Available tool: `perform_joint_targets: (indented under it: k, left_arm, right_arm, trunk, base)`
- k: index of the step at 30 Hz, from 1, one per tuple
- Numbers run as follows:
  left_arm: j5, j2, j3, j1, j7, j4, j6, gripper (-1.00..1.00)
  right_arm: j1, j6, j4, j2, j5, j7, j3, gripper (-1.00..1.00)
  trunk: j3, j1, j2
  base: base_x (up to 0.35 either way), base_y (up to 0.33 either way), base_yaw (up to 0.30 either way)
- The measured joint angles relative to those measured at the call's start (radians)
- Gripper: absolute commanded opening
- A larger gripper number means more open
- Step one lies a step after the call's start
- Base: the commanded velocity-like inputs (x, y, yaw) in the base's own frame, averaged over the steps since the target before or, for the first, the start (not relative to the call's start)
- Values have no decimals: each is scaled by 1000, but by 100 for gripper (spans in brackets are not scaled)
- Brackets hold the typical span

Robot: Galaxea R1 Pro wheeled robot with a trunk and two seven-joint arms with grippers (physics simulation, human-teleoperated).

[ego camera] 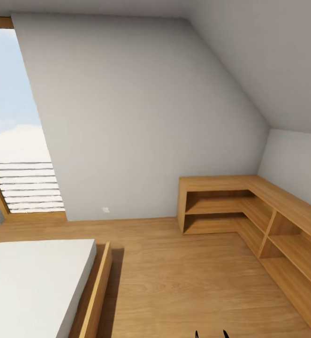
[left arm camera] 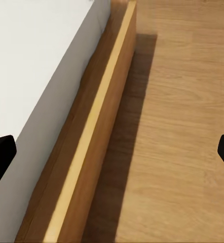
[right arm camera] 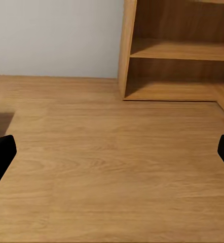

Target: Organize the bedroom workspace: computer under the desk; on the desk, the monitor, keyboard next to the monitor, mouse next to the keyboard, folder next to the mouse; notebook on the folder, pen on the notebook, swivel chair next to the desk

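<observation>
Ahead, from the head view we face the bedroom's grey wall (ego camera: 141, 117), a floor-length window, a low corner shelf unit (ego camera: 268, 211) and a white bed (ego camera: 33, 281); our left gripper (left arm camera: 112, 152) spreads wide and empty over the bed's wooden frame (left arm camera: 91, 136), and our right gripper (right arm camera: 112, 152) spreads wide and empty above bare floor (right arm camera: 112, 167).
</observation>
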Motion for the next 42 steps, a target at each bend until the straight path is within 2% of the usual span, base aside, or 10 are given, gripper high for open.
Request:
perform_joint_targets:
  k: [42]
  left_arm:
    - [0, -1, 0, 0, 1, 0, 0, 100]
  right_arm:
    - [0, 39, -1, 0, -1, -1, -1, 100]
  trunk:
    - [0, 0, 0]
  base:
    - [322, 0, 0]
